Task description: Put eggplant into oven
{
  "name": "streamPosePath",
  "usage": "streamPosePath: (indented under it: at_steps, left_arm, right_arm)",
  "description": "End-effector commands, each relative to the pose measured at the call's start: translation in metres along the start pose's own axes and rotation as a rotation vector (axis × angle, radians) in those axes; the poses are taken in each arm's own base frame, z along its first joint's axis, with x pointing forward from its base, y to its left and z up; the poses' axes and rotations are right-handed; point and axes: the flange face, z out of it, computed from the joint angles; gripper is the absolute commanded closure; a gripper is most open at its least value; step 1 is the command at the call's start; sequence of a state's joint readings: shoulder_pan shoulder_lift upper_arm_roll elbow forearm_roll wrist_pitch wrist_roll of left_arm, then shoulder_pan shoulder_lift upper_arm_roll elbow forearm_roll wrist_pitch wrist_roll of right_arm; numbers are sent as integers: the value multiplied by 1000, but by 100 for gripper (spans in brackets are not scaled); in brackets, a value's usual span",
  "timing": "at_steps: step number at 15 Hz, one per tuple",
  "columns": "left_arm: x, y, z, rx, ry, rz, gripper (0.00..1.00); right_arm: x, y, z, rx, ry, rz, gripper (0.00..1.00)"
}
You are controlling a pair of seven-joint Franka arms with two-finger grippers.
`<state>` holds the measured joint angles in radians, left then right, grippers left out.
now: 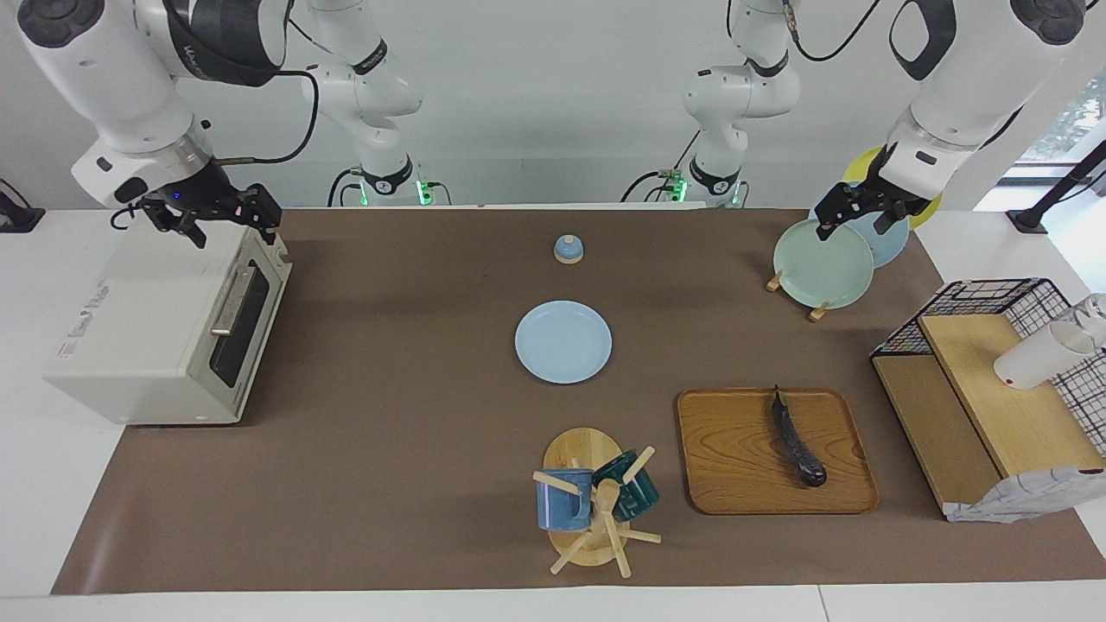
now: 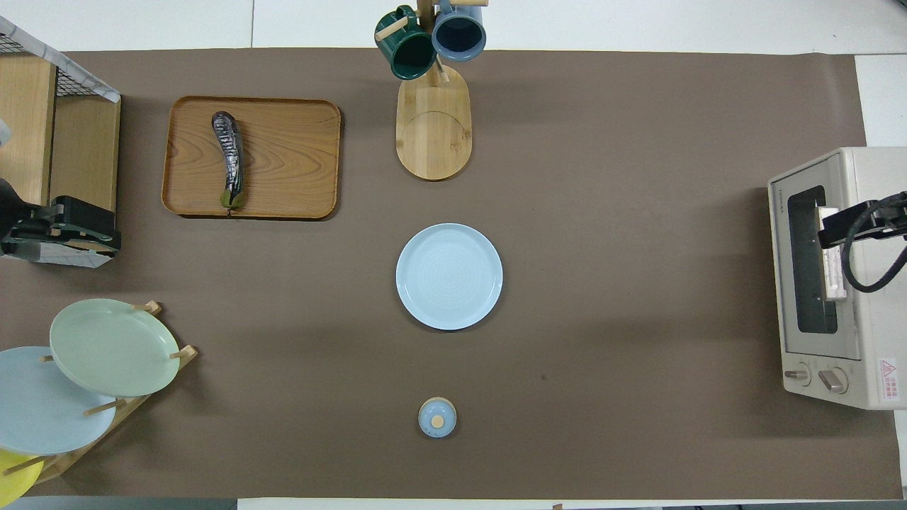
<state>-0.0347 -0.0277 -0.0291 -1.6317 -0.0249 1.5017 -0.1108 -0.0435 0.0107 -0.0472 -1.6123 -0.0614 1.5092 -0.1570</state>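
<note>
Fingers [image 1: 181, 226] apart; glossy purple eggplant [image 1: 797, 441]

table: white [image 1: 34, 484], brown mat [image 1: 389, 484] over it
on mat: oven [image 1: 164, 337], blue plate [image 1: 563, 341], lidded pot [image 1: 568, 249], wooden tray [image 1: 743, 458], mug rack [image 1: 587, 497], plate rack [image 1: 816, 313], wooden shelf [image 1: 994, 415]

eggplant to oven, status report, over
Left gripper open by the wooden shelf, right gripper open over the oven. Eggplant untouched on wooden tray. Oven door shut.
</note>
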Motion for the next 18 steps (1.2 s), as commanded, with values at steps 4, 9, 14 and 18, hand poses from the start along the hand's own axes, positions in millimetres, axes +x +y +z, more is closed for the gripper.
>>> streamPosePath:
  at_steps: [4, 9, 14, 18]
  left_arm:
    - [2, 1, -4, -2, 25, -2, 0]
    - [-3, 10, 5, 1, 32, 3, 0]
    - [15, 12, 40, -14, 124, 4, 0]
    - [50, 13, 103, -21, 169, 3, 0]
  right_arm:
    - [-7, -1, 0, 28, 4, 18, 0]
    - [-7, -1, 0, 28, 4, 18, 0]
    - [-4, 7, 2, 25, 32, 31, 42]
    - [-7, 9, 32, 17, 88, 38, 100]
